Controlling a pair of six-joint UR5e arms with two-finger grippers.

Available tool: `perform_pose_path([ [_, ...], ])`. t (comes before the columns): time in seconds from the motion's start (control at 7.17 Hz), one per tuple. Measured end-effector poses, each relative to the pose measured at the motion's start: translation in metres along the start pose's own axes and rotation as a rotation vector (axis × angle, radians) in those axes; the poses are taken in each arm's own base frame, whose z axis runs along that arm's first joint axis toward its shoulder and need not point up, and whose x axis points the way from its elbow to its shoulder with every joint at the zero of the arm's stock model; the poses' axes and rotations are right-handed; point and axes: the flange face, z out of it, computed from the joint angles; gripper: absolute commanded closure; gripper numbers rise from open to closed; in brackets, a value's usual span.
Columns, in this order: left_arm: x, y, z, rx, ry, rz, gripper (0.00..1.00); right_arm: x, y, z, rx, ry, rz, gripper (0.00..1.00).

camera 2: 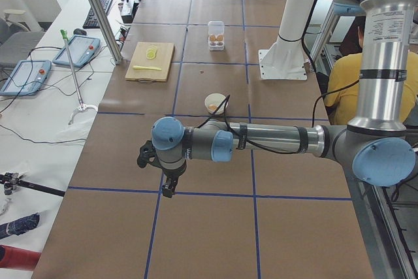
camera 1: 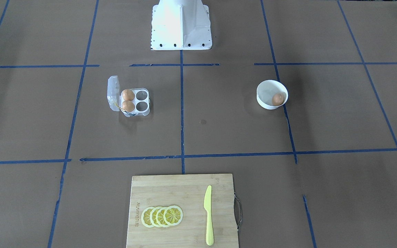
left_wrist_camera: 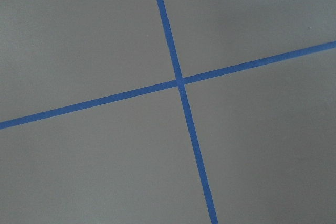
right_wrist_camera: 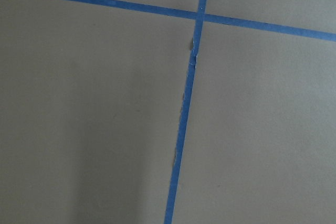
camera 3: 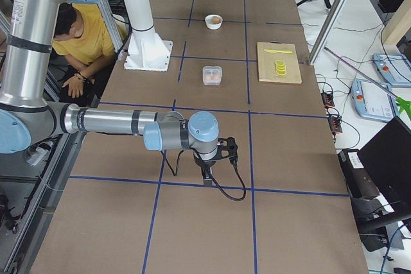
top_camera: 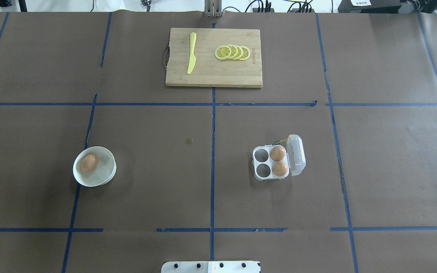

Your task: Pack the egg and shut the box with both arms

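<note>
**Three eggs out: one loose in bowl, two in open box**

Overhead view, left to right.

Left: white bowl (top_camera: 106,177) standing on the brown table (top_camera: 157,189), over a line of blue tape (top_camera: 212,151). The egg (top_camera: 89,162) lies on its side in the bowl, against the wall on that side. It is smooth, tan-brown, unmarked and far smaller than the bowl.

Centre, far edge: wooden cutting board (top_camera: 211,76) with a yellow-green knife (top_camera: 192,53) and four overlapping lemon slices (top_camera: 233,52) on it.

Right of centre: the box (top_camera: 261,154), clear plastic with four cells, well apart from the bowl. Its lid (top_camera: 296,155) is hinged on the right side and stands open. The two cells next to the hinge hold packed eggs (top_camera: 277,153), same colour as the loose one; the two cells on the bowl side are empty. A thin yellow string (top_camera: 283,140) shows at the far corner by the hinge. Its attachment point is too fine to make out.

Arms: the left arm (camera 2: 261,140) and right arm (camera 3: 115,121) are each stretched low over bare table at their own end, far from bowl and box. The left gripper (camera 2: 168,186) and right gripper (camera 3: 207,178) both point down, near tape lines. Jaw opening on either one: cannot tell, since they show only in the side views. Both wrist cameras show only table and crossed tape.
</note>
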Motion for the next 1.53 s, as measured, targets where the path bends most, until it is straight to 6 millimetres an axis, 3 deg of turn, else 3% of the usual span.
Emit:
perform_pose_path([
  [0.56,0.009,-0.011,-0.008,0.088,-0.017,0.094,0.00,-0.042,-0.052,-0.043,0.103,-0.006,-0.089,0.00],
  [0.98,0.026,-0.033,-0.027,0.316,-0.058,0.285,0.00,-0.046,-0.061,-0.046,0.113,-0.010,-0.100,0.00],
  [1.26,0.034,-0.035,-0.034,0.429,-0.061,0.326,0.00,-0.048,-0.063,-0.048,0.118,-0.014,-0.103,0.00],
  [1.53,0.061,-0.041,-0.033,0.478,-0.040,0.407,0.00,-0.062,-0.079,-0.058,0.142,-0.033,-0.132,0.00],
])
